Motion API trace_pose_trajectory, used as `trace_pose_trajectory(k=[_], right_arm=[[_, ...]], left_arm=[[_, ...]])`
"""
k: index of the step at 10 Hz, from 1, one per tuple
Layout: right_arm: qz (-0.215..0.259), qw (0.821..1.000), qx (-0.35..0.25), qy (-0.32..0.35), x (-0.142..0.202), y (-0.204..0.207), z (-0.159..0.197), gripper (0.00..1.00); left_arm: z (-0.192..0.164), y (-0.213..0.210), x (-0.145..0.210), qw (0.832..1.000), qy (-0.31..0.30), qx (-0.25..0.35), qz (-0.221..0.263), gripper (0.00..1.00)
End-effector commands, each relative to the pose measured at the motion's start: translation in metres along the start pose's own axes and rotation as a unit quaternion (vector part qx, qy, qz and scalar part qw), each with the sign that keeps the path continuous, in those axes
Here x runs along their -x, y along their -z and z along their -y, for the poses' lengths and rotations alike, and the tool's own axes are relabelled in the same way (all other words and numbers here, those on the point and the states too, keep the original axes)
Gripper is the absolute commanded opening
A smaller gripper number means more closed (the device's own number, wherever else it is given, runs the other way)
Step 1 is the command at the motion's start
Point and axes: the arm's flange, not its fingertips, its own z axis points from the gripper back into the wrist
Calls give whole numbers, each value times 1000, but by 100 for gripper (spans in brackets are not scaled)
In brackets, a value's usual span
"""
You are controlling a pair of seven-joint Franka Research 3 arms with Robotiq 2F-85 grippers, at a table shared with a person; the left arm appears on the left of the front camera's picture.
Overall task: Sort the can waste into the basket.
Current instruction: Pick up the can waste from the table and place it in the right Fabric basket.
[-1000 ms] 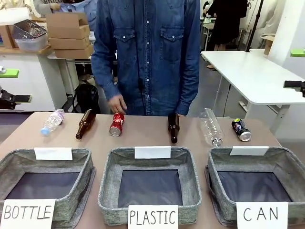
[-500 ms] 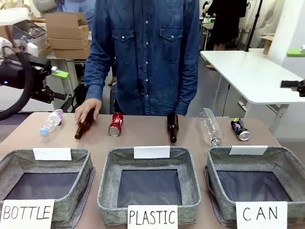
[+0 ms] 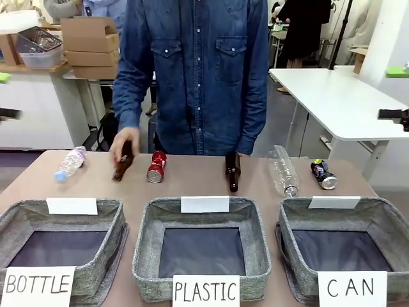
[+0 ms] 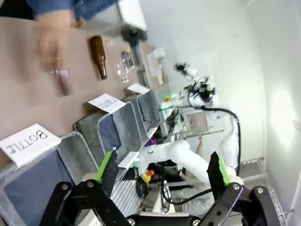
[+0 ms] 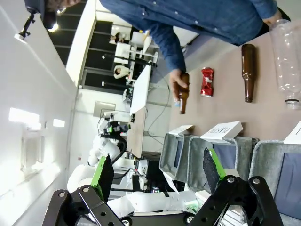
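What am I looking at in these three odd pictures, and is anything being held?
One picture looks across a table from between two robot arms. The other two come from cameras on the arms' wrists: the black prongs with green pads are the left gripper and right gripper, both open, holding nothing. On the table lie a red can, a dark can, a brown bottle and two clear plastic bottles. Nearer stand the BOTTLE basket, PLASTIC basket and CAN basket, where cans belong. A person's hand grips another brown bottle.

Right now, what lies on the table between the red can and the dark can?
In the front view, a brown bottle and a clear bottle lie between the red can and the dark can.
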Motion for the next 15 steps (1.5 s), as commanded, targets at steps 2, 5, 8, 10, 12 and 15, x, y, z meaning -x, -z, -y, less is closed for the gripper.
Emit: trace_pose_trajectory(k=[2, 5, 8, 10, 12, 15], right_arm=[[4, 1000, -13, -15, -4, 3, -1, 100], [4, 1000, -13, -15, -4, 3, -1, 100], [4, 1000, -13, -15, -4, 3, -1, 100], [4, 1000, -13, -15, -4, 3, -1, 100], [4, 1000, -13, -15, -4, 3, -1, 100], [4, 1000, -13, -15, -4, 3, -1, 100]], left_arm=[[-18, 22, 10, 1000, 3, 24, -15, 100], [-20, 109, -37, 990, -12, 8, -143, 100], [-17, 82, -44, 995, -32, -14, -91, 100], [-20, 17, -15, 999, -50, -20, 3, 100], [-19, -5, 12, 999, -28, 9, 13, 100], [-17, -76, -9, 997, -15, -55, -52, 100]])
